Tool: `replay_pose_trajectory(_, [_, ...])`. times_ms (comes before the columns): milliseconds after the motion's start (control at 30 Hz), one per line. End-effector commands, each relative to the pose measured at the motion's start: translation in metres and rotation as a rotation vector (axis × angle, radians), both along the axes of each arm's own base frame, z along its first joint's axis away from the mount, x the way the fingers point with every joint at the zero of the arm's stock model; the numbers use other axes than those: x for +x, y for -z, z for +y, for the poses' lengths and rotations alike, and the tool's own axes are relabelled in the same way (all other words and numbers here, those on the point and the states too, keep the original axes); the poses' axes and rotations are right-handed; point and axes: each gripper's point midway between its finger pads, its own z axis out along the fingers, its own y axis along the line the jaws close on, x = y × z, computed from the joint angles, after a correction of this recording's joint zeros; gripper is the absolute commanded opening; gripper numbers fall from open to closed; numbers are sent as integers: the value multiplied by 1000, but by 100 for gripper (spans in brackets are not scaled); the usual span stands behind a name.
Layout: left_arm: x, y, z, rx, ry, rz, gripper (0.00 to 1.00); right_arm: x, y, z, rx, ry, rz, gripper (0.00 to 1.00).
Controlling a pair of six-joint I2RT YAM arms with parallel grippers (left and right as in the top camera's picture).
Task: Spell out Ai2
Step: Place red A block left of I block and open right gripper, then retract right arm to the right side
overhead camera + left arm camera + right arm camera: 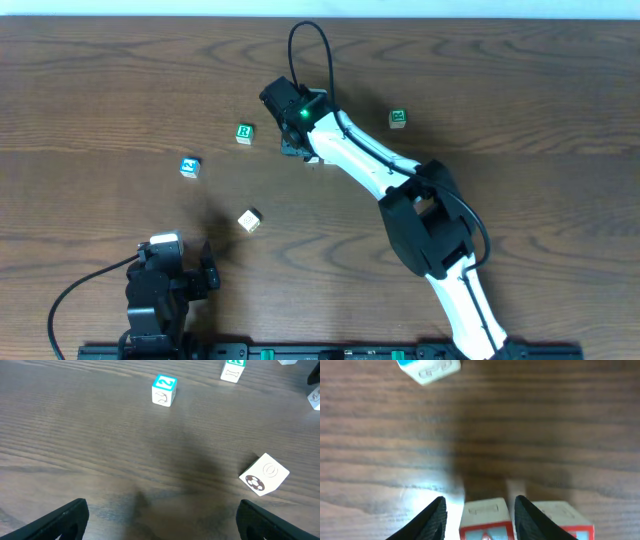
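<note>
My right gripper [480,510] is open and straddles a pale cube with a red border [485,519]. There is a gap on the cube's left side, and only the tip of its red letter shows. A second red-bordered cube [563,520] sits just outside the right finger; I cannot read its letter. In the overhead view the right gripper [296,142] hides both of them. The blue "2" cube [190,167] lies to the left and also shows in the left wrist view [164,390]. My left gripper [160,525] is open and empty at the front left [168,268].
The green "R" cube [245,133] lies left of the right gripper and shows in the left wrist view [233,370]. Another green cube [398,118] lies to the right. A pale tilted cube [249,220], [264,474] shows no letter. A blue-topped cube [429,367] lies ahead of the right fingers.
</note>
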Motion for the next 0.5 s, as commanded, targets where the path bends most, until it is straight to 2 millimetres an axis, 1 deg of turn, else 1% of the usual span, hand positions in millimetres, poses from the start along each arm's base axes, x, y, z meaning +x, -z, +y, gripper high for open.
replay_pose_trajectory(0, [-1, 4, 3, 11, -13, 9, 95, 17, -2, -11, -31, 9, -45, 45])
replay_pose_trajectory(67, [-1, 4, 3, 11, -13, 10, 96, 25, -6, -14, -25, 2, -65, 47])
replay_pose_trajectory(133, [-1, 4, 3, 11, -13, 10, 95, 34, -18, -15, -13, -12, -80, 49])
replay_pose_trajectory(200, [-1, 4, 3, 11, -13, 10, 95, 42, -44, -13, 17, -31, -90, 49])
replay_pose_trajectory(267, [-1, 4, 3, 11, -13, 10, 95, 44, -78, -10, 57, -36, -105, 50])
replay_pose_trajectory(300, [-1, 4, 3, 11, -13, 10, 95, 44, -101, -7, 75, -63, -122, 50])
replay_pose_trajectory(333, [-1, 4, 3, 11, -13, 10, 95, 44, -117, -5, 82, -88, -138, 50])
replay_pose_trajectory(400, [-1, 4, 3, 11, -13, 10, 95, 39, -162, -6, 84, -150, -188, 56])
replay_pose_trajectory(467, [-1, 4, 3, 11, -13, 10, 95, 30, -194, -9, 85, -190, -222, 61])
